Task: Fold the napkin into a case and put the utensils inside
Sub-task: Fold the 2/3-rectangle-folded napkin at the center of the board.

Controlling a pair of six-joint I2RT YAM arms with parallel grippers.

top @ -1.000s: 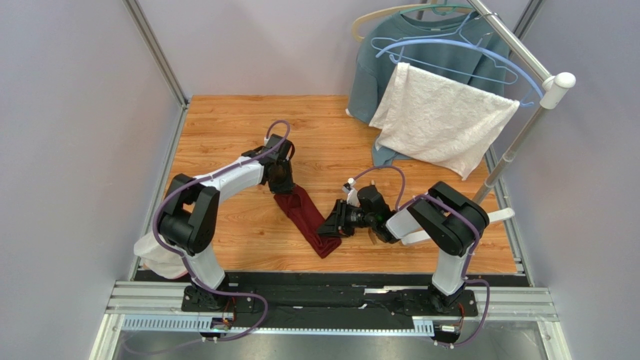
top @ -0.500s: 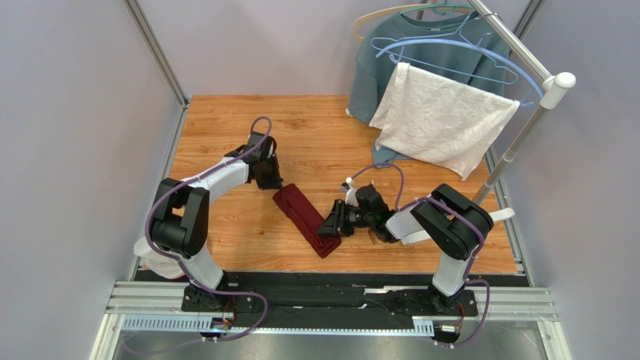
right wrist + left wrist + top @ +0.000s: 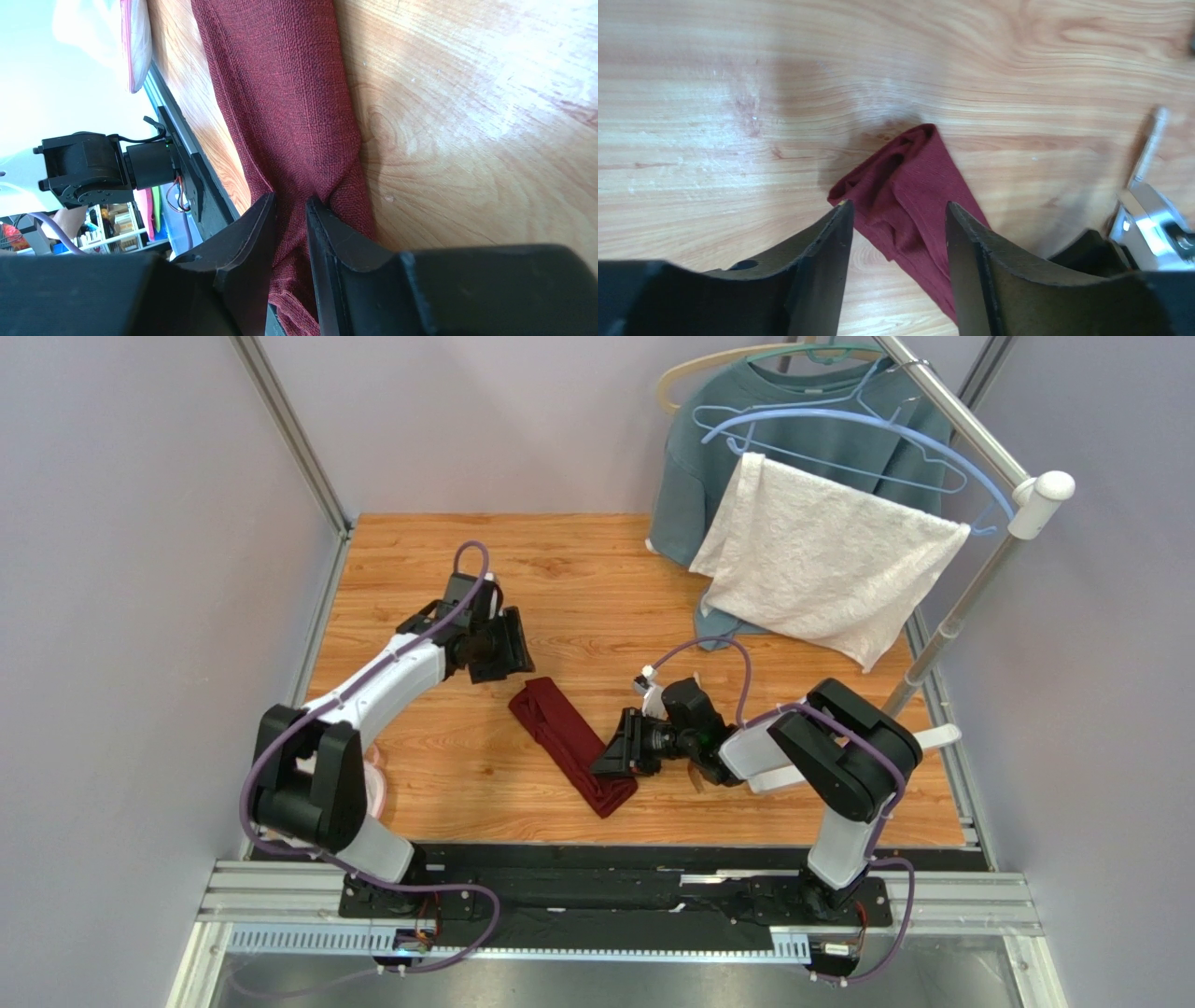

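Both claws had it a second ago; now the left claw (image 3: 501,644) has let go, spread wide, and lifted a little above it. The right claw (image 3: 619,756) pinches the case (image 3: 565,742) at its near end, mid-tabletop (image 3: 421,574). Folding looks done.

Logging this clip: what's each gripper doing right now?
Left gripper: open, holding nothing, over the napkin.
Right gripper: closed, pinching the napkin's near end.

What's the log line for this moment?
left fingers: open, off napkin | right fingers: pinching napkin | napkin: narrow folded strip
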